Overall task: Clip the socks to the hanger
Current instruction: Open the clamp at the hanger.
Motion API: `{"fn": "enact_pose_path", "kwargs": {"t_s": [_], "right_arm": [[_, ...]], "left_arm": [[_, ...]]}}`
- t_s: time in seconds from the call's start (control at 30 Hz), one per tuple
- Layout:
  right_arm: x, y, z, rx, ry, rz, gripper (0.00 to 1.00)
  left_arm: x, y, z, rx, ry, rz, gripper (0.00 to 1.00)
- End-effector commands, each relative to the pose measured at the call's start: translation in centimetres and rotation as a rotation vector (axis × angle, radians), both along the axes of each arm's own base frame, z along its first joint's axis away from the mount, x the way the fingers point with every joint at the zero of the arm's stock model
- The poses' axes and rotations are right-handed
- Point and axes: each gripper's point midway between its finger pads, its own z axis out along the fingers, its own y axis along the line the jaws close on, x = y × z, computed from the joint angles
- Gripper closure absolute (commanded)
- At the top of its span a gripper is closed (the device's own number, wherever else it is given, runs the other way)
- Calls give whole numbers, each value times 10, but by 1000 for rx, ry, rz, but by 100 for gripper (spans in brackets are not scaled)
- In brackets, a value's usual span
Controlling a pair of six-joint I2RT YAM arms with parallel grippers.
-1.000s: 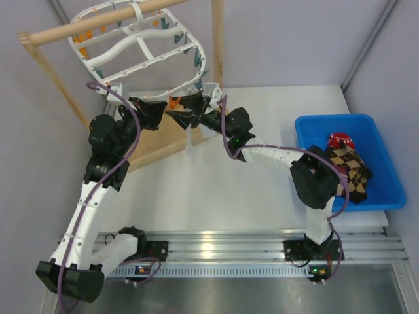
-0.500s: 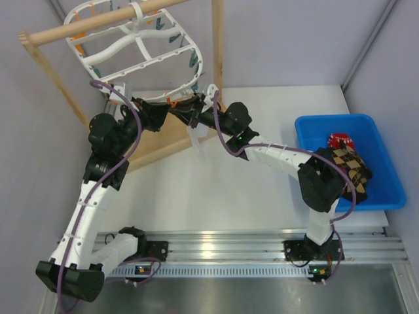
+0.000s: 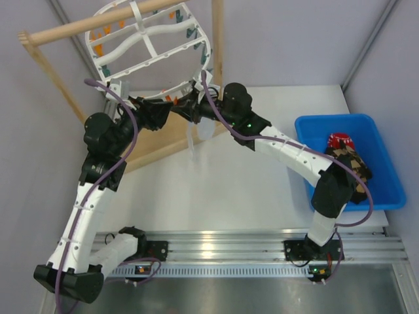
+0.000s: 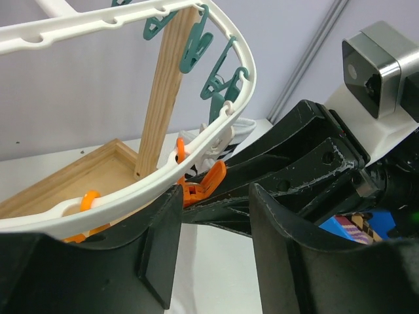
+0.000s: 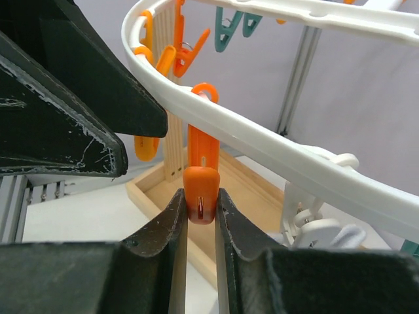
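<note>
The white hanger (image 3: 145, 40) hangs tilted from the wooden pole, with orange and teal clips on its rim. My right gripper (image 3: 179, 108) is shut on an orange clip (image 5: 200, 190) that hangs from the near rim (image 5: 275, 154). My left gripper (image 3: 162, 113) faces it, open, with nothing between its fingers (image 4: 163, 248), just under the same rim (image 4: 118, 196). A white sock with dark bands (image 4: 229, 134) hangs below the rim beside that clip; what holds it is hidden. A red sock (image 3: 340, 140) and an argyle sock (image 3: 351, 168) lie in the bin.
A blue bin (image 3: 386, 180) stands at the table's right edge. The wooden rack's pole (image 3: 98, 23), upright post (image 3: 217, 39) and tray base (image 3: 160, 140) stand at the back left, right behind both grippers. Teal clips (image 4: 196, 42) dangle from the far rim.
The left gripper has opened. The right gripper has closed on the orange clip. The hanger's near rim has swung to the right.
</note>
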Motion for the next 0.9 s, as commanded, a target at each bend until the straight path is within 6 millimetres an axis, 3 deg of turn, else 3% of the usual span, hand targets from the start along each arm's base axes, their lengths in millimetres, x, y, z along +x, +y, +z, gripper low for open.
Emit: {"fn": "enact_pose_path", "kwargs": {"t_s": [0.0,0.17,0.57,0.87], "right_arm": [[-19,-10,37,-7,-33,-6,100],[-24,-10,28,-70,-1,-3,100],[-34,-13,30,-99,31,-8,100],[-42,-5,33,-97,41,17,100]], "left_arm": [[5,11,34,-68,-64,65,50],[13,7,25,-105,-11,53,48],[33,13,6,-131,62,120,44],[38,9,10,-194,70,108,44]]}}
